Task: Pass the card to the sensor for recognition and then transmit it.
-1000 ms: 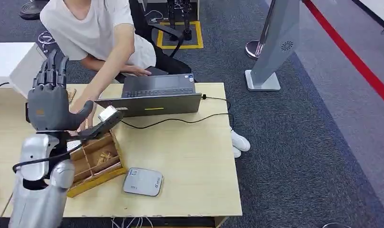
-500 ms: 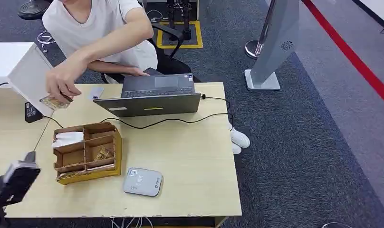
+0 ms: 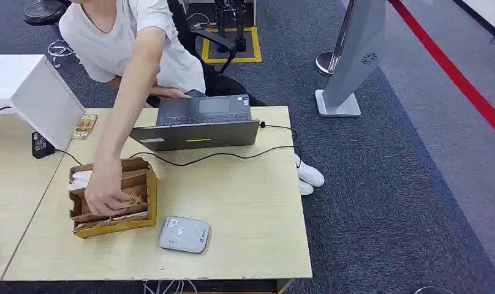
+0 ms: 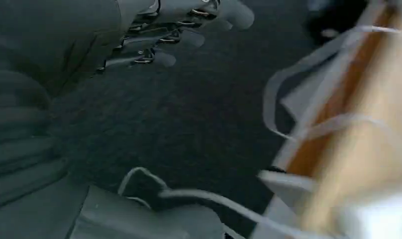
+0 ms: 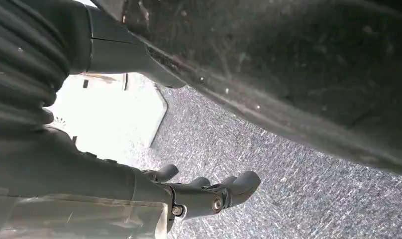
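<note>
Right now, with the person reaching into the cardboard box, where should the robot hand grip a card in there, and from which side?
Come straight down from above: the box has walls and dividers that block a sideways approach. Pinch a card by whichever edge sits highest; how the cards lie is too small to tell. The person's hand is in the box beside them, so probably wait.

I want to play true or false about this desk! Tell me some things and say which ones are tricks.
1. A person's hand is reaching into the box. True.
2. The laptop sits on the floor. False: it is on the table.
3. The grey sensor lies on the table beside the box. True.
4. The left hand holds a card. False: it holds nothing.
5. The right hand hangs over carpet. True.
</note>
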You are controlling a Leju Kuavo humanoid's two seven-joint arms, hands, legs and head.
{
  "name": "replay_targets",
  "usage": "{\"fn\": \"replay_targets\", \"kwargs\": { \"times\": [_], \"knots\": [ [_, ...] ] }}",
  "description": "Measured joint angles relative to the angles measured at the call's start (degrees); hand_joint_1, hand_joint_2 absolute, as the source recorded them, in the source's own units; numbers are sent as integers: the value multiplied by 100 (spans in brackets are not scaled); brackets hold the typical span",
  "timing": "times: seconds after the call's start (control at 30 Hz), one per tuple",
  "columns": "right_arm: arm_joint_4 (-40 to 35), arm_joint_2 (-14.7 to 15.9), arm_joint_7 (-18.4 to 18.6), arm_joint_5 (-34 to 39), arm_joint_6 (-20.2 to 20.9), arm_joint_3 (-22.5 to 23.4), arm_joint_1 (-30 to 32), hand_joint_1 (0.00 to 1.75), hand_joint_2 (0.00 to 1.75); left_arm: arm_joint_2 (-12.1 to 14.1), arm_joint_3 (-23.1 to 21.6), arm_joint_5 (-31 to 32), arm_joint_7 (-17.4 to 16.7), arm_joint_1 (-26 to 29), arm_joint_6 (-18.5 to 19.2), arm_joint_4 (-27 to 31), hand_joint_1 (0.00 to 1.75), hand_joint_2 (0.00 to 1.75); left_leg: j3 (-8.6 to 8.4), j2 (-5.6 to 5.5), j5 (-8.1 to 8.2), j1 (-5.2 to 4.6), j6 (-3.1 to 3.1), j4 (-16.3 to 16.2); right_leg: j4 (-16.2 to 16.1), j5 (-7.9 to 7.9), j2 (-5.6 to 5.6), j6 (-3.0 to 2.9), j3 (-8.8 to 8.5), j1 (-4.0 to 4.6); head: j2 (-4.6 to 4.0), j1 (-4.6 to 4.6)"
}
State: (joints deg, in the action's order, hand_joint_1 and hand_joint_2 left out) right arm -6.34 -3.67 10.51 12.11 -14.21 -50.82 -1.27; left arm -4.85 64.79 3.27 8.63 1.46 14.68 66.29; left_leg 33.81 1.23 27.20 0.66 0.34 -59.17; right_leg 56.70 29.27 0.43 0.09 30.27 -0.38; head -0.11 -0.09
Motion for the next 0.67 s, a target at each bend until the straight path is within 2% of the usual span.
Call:
{"fn": "replay_targets", "kwargs": {
  "times": [0.13, 0.23, 0.27, 0.37, 0.43, 0.53, 0.67],
  "knots": [
    [0, 0, 2, -11, 26, 0, -1, 0, 175, -123, 582, 277, -26, -104, -622, -1318, 0, 175, 3, -22, 3, -2, 4, -1, -5, 1, -25, 1, -7, -2, 0, 11],
    [0, 0, -31, -11, 20, 0, 0, 0, 175, -166, 690, 884, -79, -176, -1361, -2307, 0, 175, 2, -25, 3, -3, 5, -2, -4, 0, -25, 2, -7, -6, 0, 4],
    [0, 0, -37, -11, 15, 0, 1, 0, 175, -201, 690, 980, -81, -188, -1450, -2552, 0, 175, 2, -25, 2, -3, 5, -3, -5, -1, -25, 3, -8, -5, 0, 9],
    [0, 0, -37, -46, 11, 0, 1, 0, 175, -254, 694, 1221, -293, -274, -1507, -3350, 0, 175, 2, -27, 2, -4, 5, -5, -4, -3, -26, 4, -8, -6, 0, 7],
    [0, -2, -15, -127, -18, -4, 0, 0, 175, -300, 624, 1755, -435, -315, -1662, -3773, 0, 175, -1, -24, 2, -3, 5, -5, -4, -5, -25, 5, -8, -6, 0, 7],
    [-15, -9, 26, -260, -33, 50, 16, 0, 175, -319, 162, 2462, -695, -300, -1511, -4193, 0, 175, -2, -25, 2, -3, 5, -6, -4, -4, -25, 5, -8, -5, 0, 7],
    [-79, -7, -22, -352, 26, 381, 79, 0, 175, -284, -498, 2311, -774, -259, -1463, -4437, 0, 175, -2, -23, 2, -1, 4, -6, -2, -4, -24, 4, -17, -3, 0, 6]
  ]
}}
